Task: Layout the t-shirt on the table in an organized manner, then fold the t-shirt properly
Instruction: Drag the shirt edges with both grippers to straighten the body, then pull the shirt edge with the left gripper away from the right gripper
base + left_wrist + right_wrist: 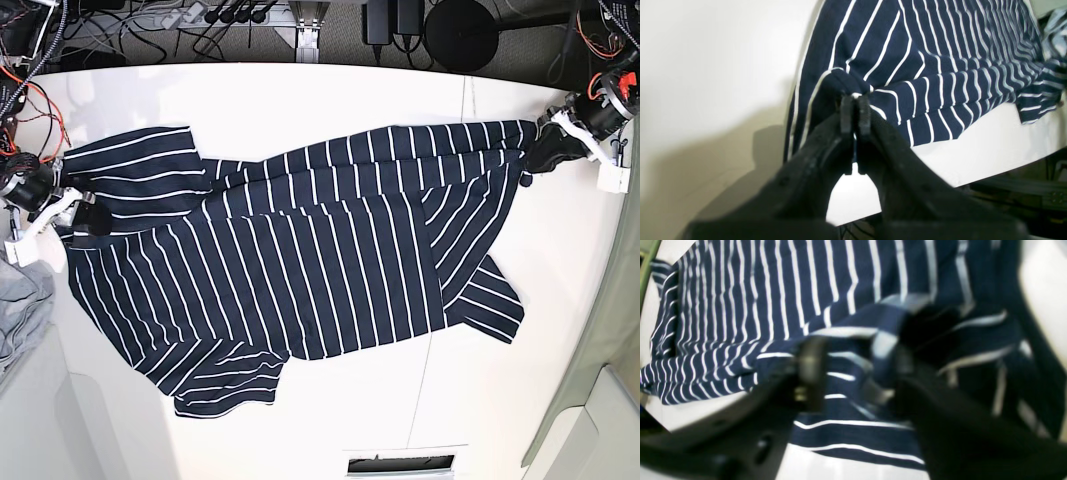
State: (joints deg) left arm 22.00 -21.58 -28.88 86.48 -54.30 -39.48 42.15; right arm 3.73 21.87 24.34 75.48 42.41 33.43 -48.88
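The t-shirt (300,280) lay stretched across the table (300,100), its long axis running left to right between the arms. The left gripper (855,110), at the far right edge, was pinched tight on a corner of fabric. The right gripper (853,370), at the left edge, had its jaws apart astride the cloth.

The shirt (300,270) spanned the desk (330,110) from side to side; bare desk lay open behind and in front of it.
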